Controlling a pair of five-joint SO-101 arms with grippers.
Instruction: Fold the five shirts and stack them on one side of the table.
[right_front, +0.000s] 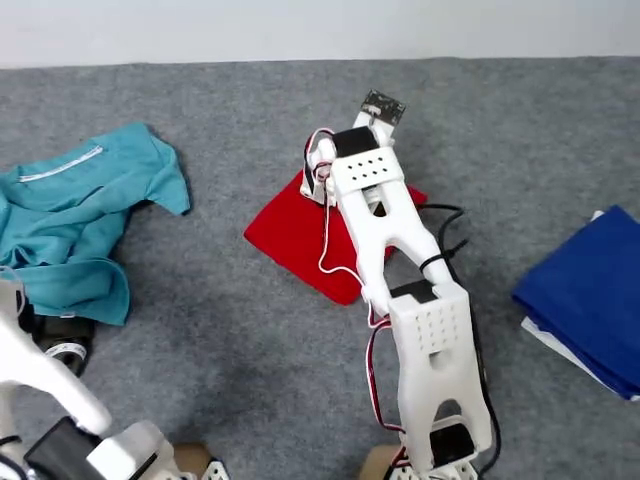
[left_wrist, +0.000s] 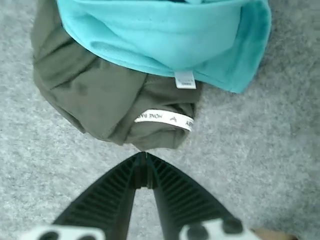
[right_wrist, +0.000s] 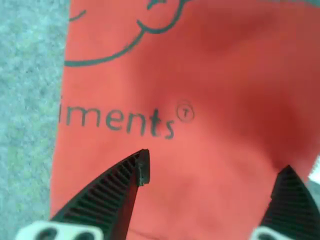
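Overhead, three shirts show on the grey table (right_front: 220, 360): a crumpled teal shirt (right_front: 70, 220) at 9 o'clock, a flat red shirt (right_front: 290, 235) at the centre under the right arm (right_front: 400, 250), and a neat-edged blue shirt (right_front: 595, 295) at 3 o'clock, lying on a white layer (right_front: 555, 340) that I cannot identify. The left wrist view adds a fourth, an olive shirt (left_wrist: 95, 95) bunched beneath the teal one with its white neck label facing up; the left gripper (left_wrist: 144, 165) sits just short of its edge, fingers pressed together on nothing. From the right wrist, the red cloth bears dark lettering and a line drawing, and the right gripper (right_wrist: 215, 167) hangs over it with fingers spread wide. Count: four shirts for certain, two arms
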